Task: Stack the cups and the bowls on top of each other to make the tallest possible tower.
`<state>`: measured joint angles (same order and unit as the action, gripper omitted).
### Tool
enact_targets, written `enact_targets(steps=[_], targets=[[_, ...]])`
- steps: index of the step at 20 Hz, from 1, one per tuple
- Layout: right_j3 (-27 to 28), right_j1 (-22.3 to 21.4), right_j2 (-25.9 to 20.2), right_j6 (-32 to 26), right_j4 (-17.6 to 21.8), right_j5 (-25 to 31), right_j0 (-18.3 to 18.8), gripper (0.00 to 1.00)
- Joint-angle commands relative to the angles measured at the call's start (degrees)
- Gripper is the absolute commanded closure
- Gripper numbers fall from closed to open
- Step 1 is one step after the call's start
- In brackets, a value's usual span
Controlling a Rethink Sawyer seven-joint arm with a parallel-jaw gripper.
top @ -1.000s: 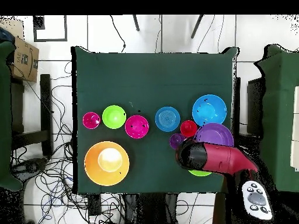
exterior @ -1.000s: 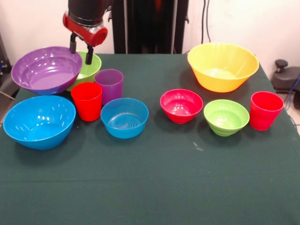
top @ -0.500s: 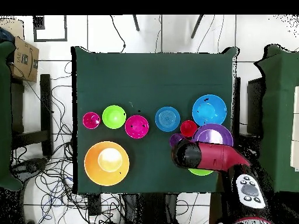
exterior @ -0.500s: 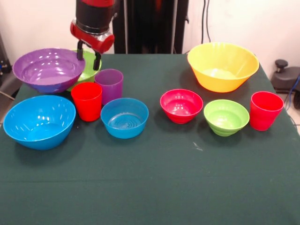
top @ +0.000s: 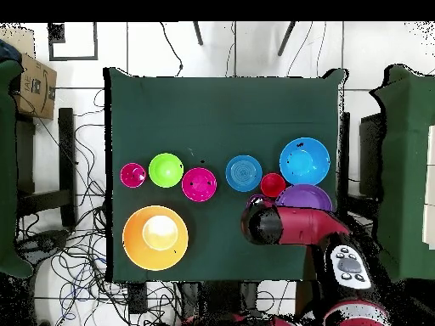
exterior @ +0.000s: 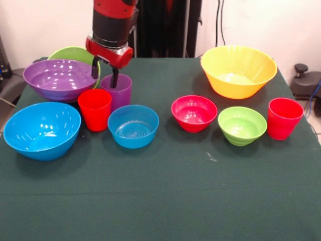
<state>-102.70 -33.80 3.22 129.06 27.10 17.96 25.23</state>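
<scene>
My gripper (exterior: 105, 75) hangs at the back left, its fingers astride the rim of the purple cup, wide open. The large lime green bowl is tipped up behind the large purple bowl (exterior: 60, 80). The purple cup (exterior: 120, 93) stands right under the gripper, with a red cup (exterior: 94, 108) beside it. In front are the large blue bowl (exterior: 42, 130) and small blue bowl (exterior: 133, 125). To the right stand the red-pink bowl (exterior: 194, 113), small lime bowl (exterior: 242, 125), second red cup (exterior: 284, 118) and yellow bowl (exterior: 238, 70). Overhead, the arm (top: 289, 225) hides the green bowl.
The dark green table (exterior: 165, 201) carries everything. A cardboard box (top: 34, 83) and loose cables lie on the floor beside it. A black device (exterior: 306, 80) sits off the table's right edge.
My gripper has moved right and lower in the front view. The green bowl has tipped up behind the purple bowl, which has slid right and levelled out.
</scene>
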Motion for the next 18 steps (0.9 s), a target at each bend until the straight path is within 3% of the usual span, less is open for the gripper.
enact_targets(steps=[1,12,18], targets=[[1.0,2.93,-1.12,0.39,4.27,-2.1,-4.71,0.0],[2.48,1.43,2.25,-1.16,4.72,2.61,-7.13,0.0],[3.85,2.81,5.19,-0.69,5.73,2.0,-9.15,0.0]])
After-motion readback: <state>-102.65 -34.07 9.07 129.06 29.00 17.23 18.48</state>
